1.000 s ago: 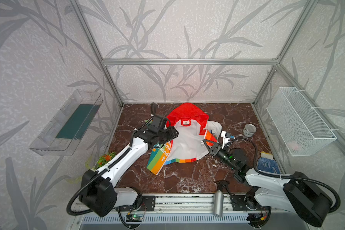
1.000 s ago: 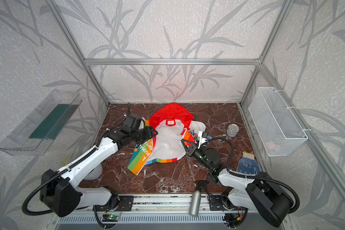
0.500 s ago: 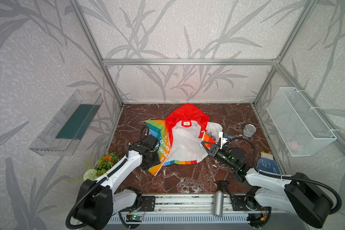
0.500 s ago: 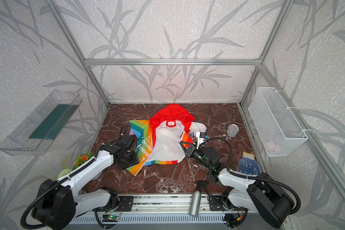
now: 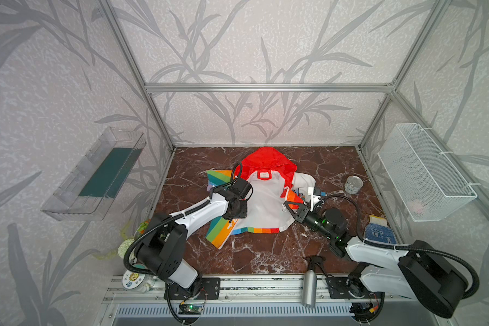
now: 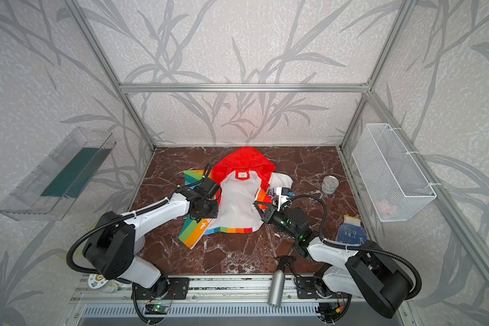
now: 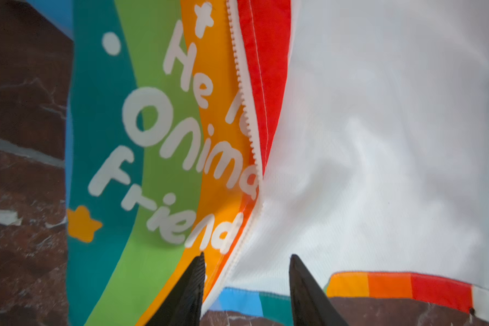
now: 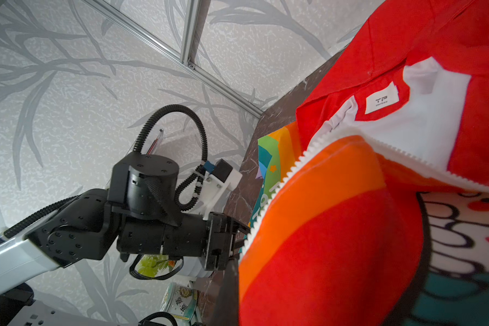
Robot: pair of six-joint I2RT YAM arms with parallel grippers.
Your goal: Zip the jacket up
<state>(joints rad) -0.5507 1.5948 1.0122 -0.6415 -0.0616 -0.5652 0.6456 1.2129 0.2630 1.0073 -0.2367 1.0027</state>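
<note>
The jacket (image 5: 266, 203) lies spread open on the marble table (image 5: 251, 254), a little behind the middle in both top views, white lining up; its red hood (image 5: 267, 163) points to the back wall, and the rainbow-striped front panel (image 5: 219, 234) is folded out to the left, lettering up. The left claw (image 5: 235, 216) hangs point-down over the inner edge of that panel, near the hem; in the left wrist view its two black fingers (image 7: 192, 288) stand spread, with the white zip teeth (image 7: 244, 113) running down between them, close by one finger, and no cloth pinched. The right claw (image 5: 289, 203) reaches in low from the right and is pressed together on the jacket's other front edge, at the orange and red trim, which it holds lifted off the table; just which bit of that edge it has I cannot make out, since cloth fills the right half of the right wrist view. The zip is undone along all I can see of it. A small tin (image 5: 353, 185) stands well to the right of the jacket; a blue dotted glove (image 5: 377, 231) lies near the table's right edge.
</note>
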